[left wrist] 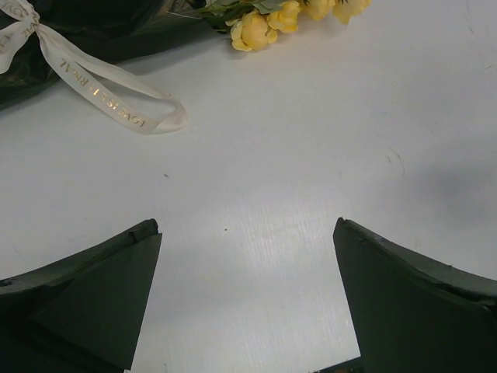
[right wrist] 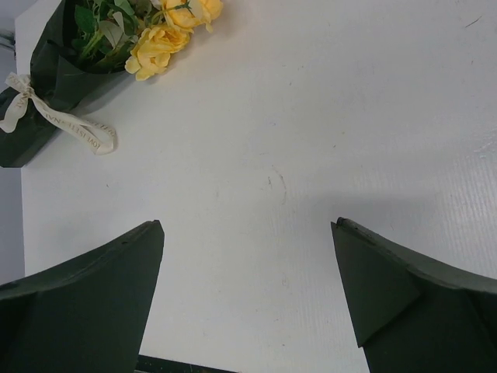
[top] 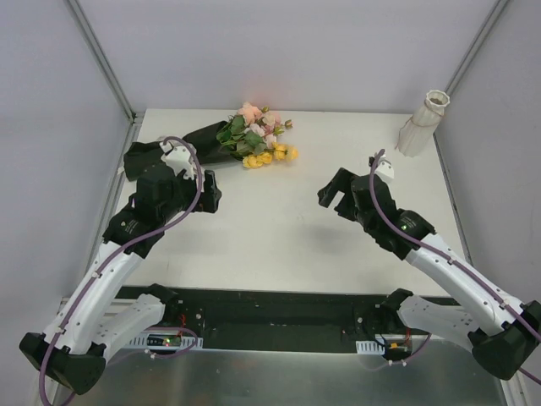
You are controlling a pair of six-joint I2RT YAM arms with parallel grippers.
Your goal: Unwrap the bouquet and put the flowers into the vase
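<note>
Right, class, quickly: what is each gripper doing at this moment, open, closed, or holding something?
Left gripper: open, holding nothing.
Right gripper: open, holding nothing.

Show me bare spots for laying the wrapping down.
Widest bare patch: middle of the table, bordered by the left gripper, the right gripper and the bouquet. Also free: the far strip between bouquet and vase. Crowded: the far-left corner, bouquet beside left gripper.

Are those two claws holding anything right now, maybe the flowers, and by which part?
Nothing is held. The left gripper and right gripper both stand open and empty; the bouquet lies apart from them, wrapped.
</note>
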